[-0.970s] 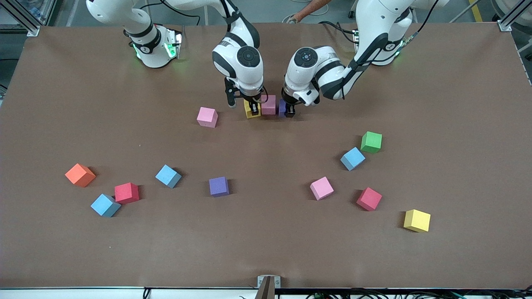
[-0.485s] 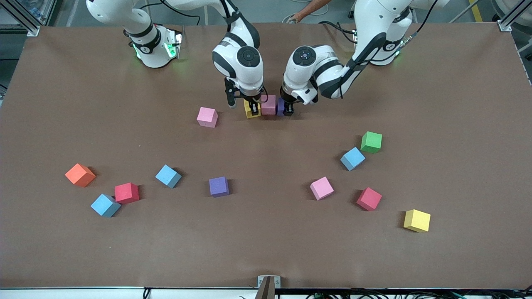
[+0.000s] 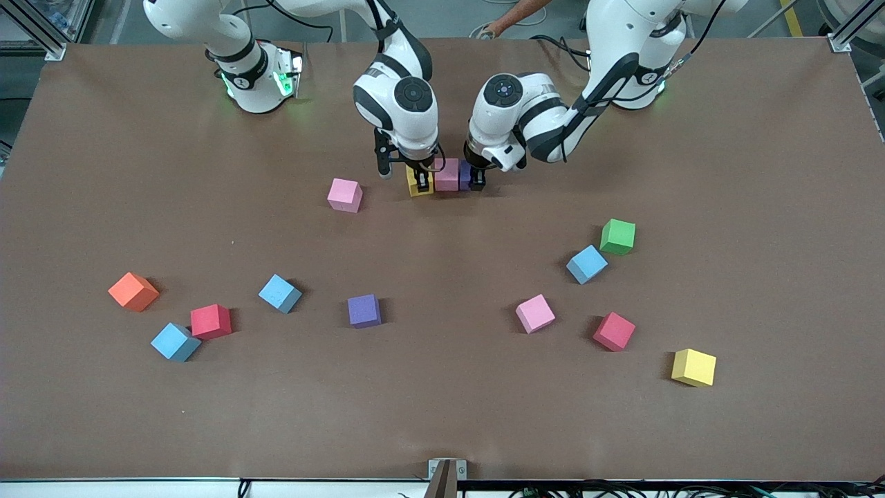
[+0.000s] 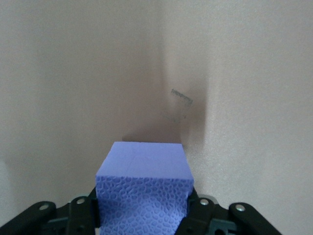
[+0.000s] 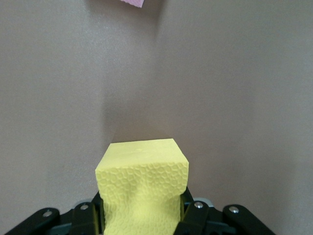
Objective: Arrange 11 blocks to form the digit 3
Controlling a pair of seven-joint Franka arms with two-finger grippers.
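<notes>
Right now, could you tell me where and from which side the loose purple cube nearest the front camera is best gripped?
Come straight down from above and close the gripper on two opposite vertical faces of the purple cube. It sits flat and nearly square to the table edge, with bare surface all round, so no neighbour blocks the fingers.
</notes>
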